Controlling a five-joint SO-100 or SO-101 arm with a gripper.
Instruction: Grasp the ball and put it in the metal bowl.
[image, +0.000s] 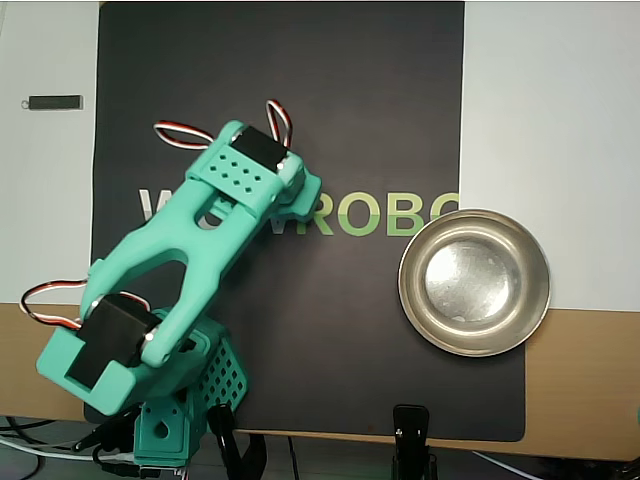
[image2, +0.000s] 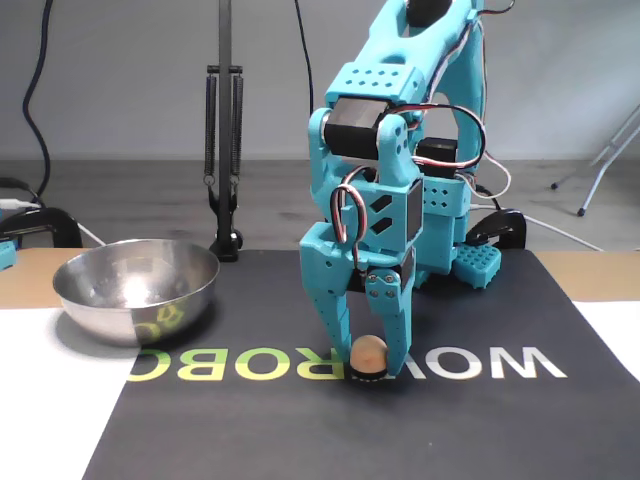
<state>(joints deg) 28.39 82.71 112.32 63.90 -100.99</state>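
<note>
From the fixed view, the metal bowl (image2: 136, 288) sits at the far left, resting where the dark mat (image2: 480, 430) meets the pale surface beside it; it looks empty, and the yellow-green printed letters (image2: 215, 366) of the mat show as a small reflection on its near wall; behind it, toward the far side, a black lamp stand (image2: 224, 150) rises from its base. Moving right, the teal arm (image2: 400, 130) reaches down over the middle of the mat, and its gripper (image2: 367, 368) stands nearly upright with the tips down at the mat; the two fingers are apart just enough to sit on either side of the ball (image2: 368, 353), which is between them, low, at or just on the mat, right on the row of letters; whether the fingers are pressing it or only flanking it I cannot tell from here. Further right the white letters (image2: 500, 362) run on, and a black clamp (image2: 497, 228) sits near the arm's base.

In the overhead view the arm (image: 180, 270) slants from its base at the lower left up across the letters (image: 390, 212), hiding the ball and the fingers; the bowl (image: 474, 282) lies to the right, well apart from the arm, straddling the mat's (image: 380, 100) right edge; a small dark stick (image: 55, 102) lies on the white surface at the upper left.
</note>
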